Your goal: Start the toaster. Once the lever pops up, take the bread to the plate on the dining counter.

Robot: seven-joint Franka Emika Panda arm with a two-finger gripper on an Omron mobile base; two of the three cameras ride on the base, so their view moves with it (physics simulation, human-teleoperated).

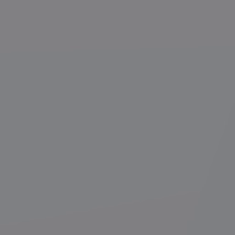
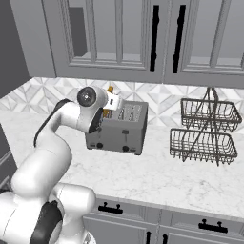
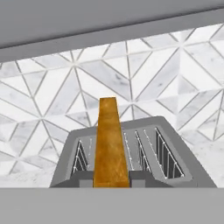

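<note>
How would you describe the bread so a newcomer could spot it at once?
On the marble wall counter under the grey cabinets stands a grey toaster. The bread is the golden-brown slice seen edge-on above its slots, pinched by the gripper, the one warm colour there.

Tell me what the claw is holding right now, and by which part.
The claw is shut on the bread, gripping its crust edge, above the toaster.
</note>
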